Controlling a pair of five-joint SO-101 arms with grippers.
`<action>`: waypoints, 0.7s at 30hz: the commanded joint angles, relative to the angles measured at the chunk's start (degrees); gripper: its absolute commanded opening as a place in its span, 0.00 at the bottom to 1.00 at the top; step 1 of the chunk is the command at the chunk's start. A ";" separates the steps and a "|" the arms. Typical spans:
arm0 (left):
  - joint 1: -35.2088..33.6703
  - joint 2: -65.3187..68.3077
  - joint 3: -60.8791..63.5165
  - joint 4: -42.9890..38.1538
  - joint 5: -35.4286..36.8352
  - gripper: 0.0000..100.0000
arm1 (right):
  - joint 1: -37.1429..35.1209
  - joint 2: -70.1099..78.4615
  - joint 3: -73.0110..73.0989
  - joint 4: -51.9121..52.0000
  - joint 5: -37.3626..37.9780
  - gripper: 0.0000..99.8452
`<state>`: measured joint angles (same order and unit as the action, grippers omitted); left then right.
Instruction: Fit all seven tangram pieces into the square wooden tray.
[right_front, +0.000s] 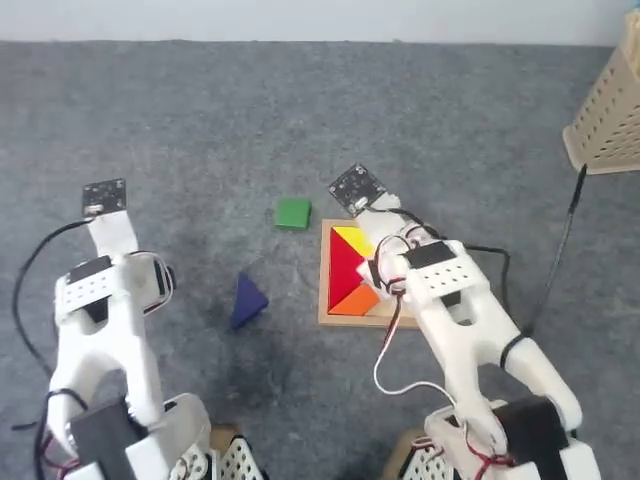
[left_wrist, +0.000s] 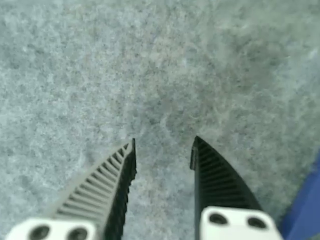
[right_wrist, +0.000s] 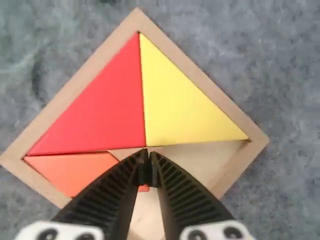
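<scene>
The square wooden tray lies on the grey carpet and holds a yellow triangle, a red triangle and an orange parallelogram. My right gripper hangs over the tray's bare wooden part, shut, its tips where the pieces meet. A green square and a dark blue triangle lie loose on the carpet beside the tray. My left gripper stands open over bare carpet, the blue triangle off to one side of it.
A beige perforated block stands at the far right edge. A black cable runs across the carpet beside the right arm. Open carpet stretches behind the tray and between the two arms.
</scene>
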<state>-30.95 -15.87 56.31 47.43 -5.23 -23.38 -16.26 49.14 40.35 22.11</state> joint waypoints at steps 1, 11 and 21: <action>0.26 -0.44 -0.22 -1.32 -0.26 0.17 | -0.31 -1.89 -0.62 0.31 -0.97 0.01; 0.26 -0.53 -0.22 -1.32 -0.44 0.17 | 2.86 11.56 -5.19 -2.24 -0.62 0.01; 0.26 -0.62 -0.22 -1.41 -0.44 0.17 | 10.77 11.74 -5.27 1.45 -0.53 0.01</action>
<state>-31.03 -15.87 56.31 47.16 -5.23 -14.77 -5.10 44.48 39.65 21.76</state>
